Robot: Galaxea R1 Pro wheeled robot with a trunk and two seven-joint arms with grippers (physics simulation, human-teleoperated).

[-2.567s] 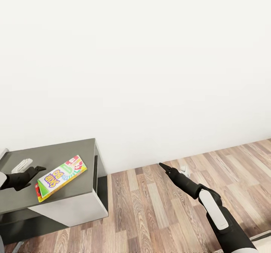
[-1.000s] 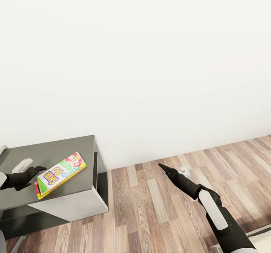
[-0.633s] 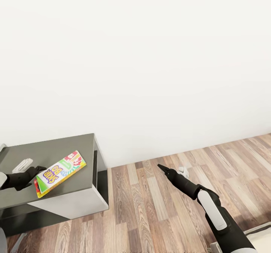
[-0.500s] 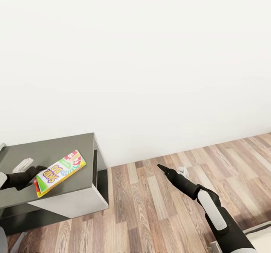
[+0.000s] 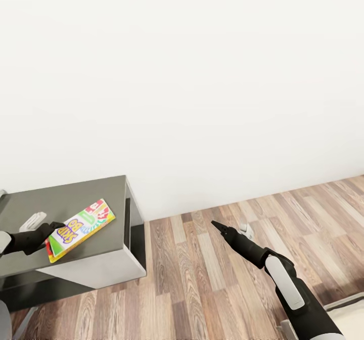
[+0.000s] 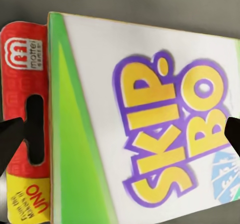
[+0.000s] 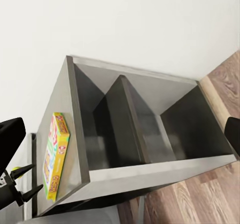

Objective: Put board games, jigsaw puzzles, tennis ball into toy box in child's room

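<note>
Lying flat on the low cabinet's (image 5: 76, 198) dark grey top, Skip-Bo board game (image 5: 81, 228) with a red hang tab (image 6: 22, 134); left end effector (image 5: 56, 226) spread at its edge, right end effector (image 5: 216, 225) open over wood floor (image 5: 202, 279).

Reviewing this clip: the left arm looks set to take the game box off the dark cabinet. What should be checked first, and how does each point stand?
1. Left gripper open: ok, the jaws stand wide apart in the left wrist view.
2. Green-edged Skip-Bo board game box lying flat on the dark grey-topped low cabinet: ok.
3. Box seated between the jaws: cannot tell; the gripper sits at the box's short end.
4. Right gripper out of the way: ok, open, empty, above the wooden floor.
5. Path to the toy box: cannot tell.
</note>
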